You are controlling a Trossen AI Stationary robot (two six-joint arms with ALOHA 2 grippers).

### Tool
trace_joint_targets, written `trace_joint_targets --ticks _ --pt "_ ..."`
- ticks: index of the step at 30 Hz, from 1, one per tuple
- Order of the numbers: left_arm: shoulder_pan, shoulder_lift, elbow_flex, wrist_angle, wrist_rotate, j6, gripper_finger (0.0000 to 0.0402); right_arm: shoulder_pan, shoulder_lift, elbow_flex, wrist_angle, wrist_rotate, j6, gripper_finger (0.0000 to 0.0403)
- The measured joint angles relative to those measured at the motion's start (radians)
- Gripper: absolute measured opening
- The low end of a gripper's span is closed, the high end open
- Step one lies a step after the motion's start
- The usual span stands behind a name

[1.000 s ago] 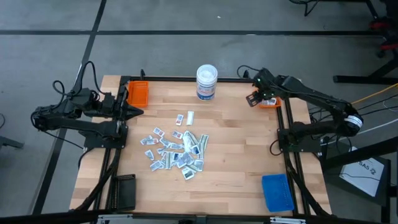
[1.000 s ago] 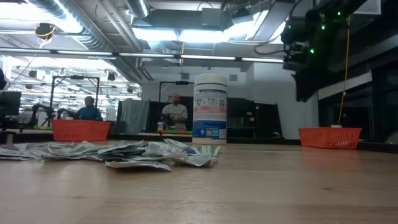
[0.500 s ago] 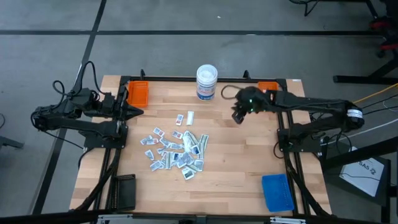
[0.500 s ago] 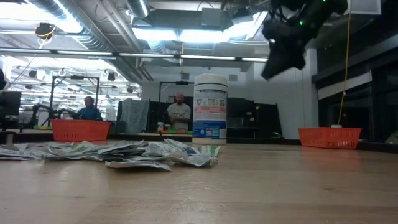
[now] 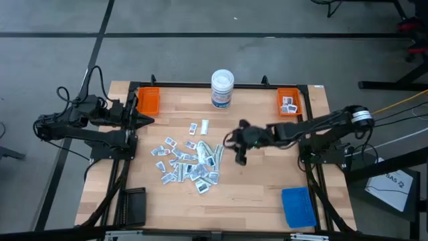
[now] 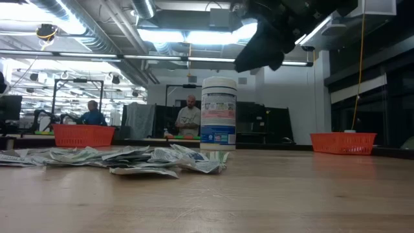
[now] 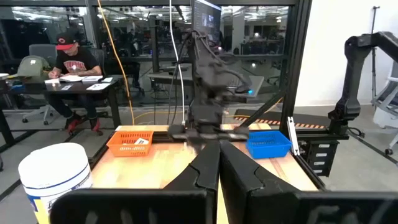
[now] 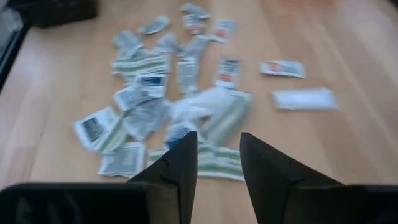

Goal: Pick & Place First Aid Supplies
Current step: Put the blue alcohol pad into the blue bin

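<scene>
Wooden table (image 5: 261, 181) in an open lab; people sit at desks in the background. Pile of first aid packets (image 5: 189, 161) lies mid-table, white packets mixed with pale green strips, plus 2 loose ones (image 5: 198, 126) just beyond the pile toward the tub (image 5: 222, 88). Right gripper (image 5: 239, 151) is out over the table just beside the pile's right edge, fingers (image 8: 180, 163) spread with nothing between them, above the packets, not touching as far as I can tell. Left gripper (image 5: 144, 120) is parked at the table's left edge near the left orange tray (image 5: 148, 100), fingers pressed together, empty. Right orange tray (image 5: 289, 102) already holds a few packets. Left tray looks empty, blue tray (image 5: 298, 205) too. Progress: early, most of the pile is left to move.
</scene>
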Motion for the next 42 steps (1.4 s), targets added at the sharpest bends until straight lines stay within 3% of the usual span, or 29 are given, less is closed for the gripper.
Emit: trace_joint_targets --ticks 13,32,36,42 --pt "0.000 0.000 0.000 0.000 0.000 0.000 0.0004 0.121 0.227 0.007 0.338 0.003 -0.265 0.0122" --pt "0.000 0.000 0.000 0.000 0.000 0.000 0.0004 0.120 0.565 0.470 0.125 -0.022 -0.457 0.0122" --pt "0.000 0.000 0.000 0.000 0.000 0.000 0.0004 0.120 0.645 0.546 0.115 -0.086 -0.459 0.0122" --pt "0.000 0.000 0.000 0.000 0.000 0.000 0.0004 0.115 0.710 0.597 0.089 -0.100 -0.459 0.0122"
